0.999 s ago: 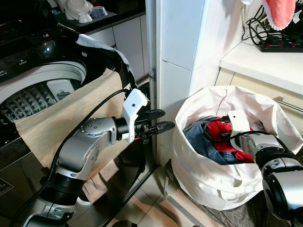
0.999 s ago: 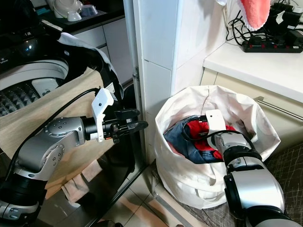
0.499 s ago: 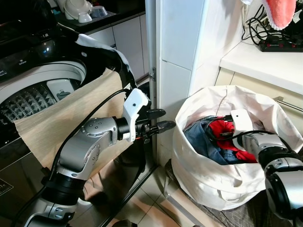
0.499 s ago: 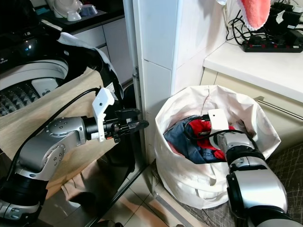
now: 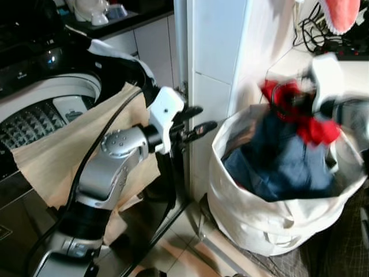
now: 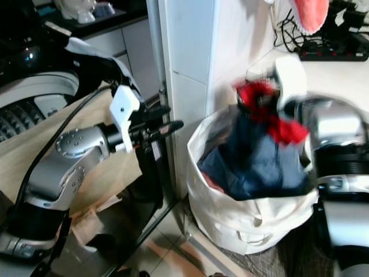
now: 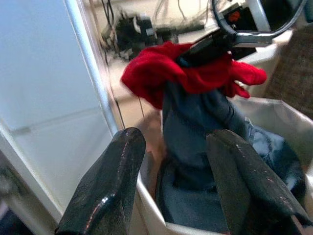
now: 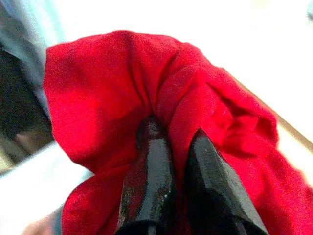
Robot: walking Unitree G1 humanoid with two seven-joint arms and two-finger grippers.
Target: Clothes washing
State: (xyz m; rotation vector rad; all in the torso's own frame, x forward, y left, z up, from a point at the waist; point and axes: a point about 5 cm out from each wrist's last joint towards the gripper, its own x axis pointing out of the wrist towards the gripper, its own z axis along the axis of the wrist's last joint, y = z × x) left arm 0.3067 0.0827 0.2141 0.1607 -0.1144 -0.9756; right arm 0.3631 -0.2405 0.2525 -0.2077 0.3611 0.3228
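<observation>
My right gripper [image 5: 283, 95] is shut on a red garment [image 5: 302, 124] and holds it above the white laundry bag [image 5: 259, 222]. Blue denim [image 5: 282, 158] hangs from the red cloth down into the bag. In the right wrist view the gripper [image 8: 176, 134] is closed, its two fingers pinching a fold of the red garment [image 8: 98, 88]. My left gripper [image 5: 202, 118] is open and holds nothing, beside the white wall corner, left of the bag. The left wrist view looks past it at the lifted red garment [image 7: 166, 68]. The top-loading washing machine [image 5: 52, 95] stands at the left.
A beige cloth [image 5: 63, 150] is draped over the washer's front, with a black-and-white garment [image 5: 124, 60] on its rim. The tiled wall column [image 5: 216, 52] stands between washer and bag. A counter with a power strip [image 5: 346, 53] and a pink towel [image 5: 343, 14] lies behind the bag.
My right gripper has risen from inside the bag to above its rim, pulling the red garment and blue denim up with it. My left gripper has lifted slightly.
</observation>
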